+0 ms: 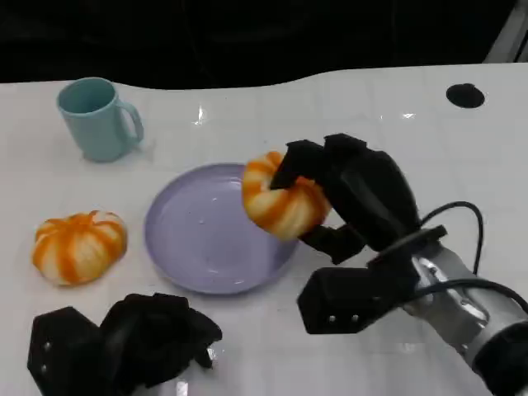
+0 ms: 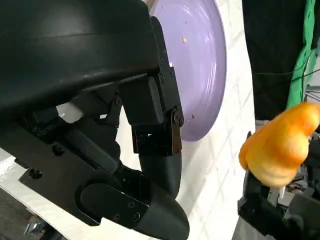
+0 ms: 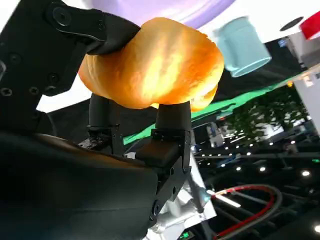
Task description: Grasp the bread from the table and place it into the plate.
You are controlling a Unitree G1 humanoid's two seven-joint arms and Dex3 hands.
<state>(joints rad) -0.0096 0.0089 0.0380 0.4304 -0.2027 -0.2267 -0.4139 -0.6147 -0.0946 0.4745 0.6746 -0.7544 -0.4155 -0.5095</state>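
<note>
Nearest, the left hand [image 1: 124, 342] hovers over the table at seven o'clock, fingers curled in on nothing, out of the way. Beyond it, the right hand [image 1: 346, 198] pinches the bread [image 1: 280, 202] above the plate [image 1: 194, 239] at its two o'clock rim, probably poised for release. A second bun [image 1: 78, 246] lies at nine o'clock, the cup [image 1: 97, 118] farther at eleven.

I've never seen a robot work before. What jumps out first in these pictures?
The right hand grips an orange-and-white bread over the right edge of a purple plate. A second, similar bread lies on the table left of the plate, with a light blue mug behind it.
</note>
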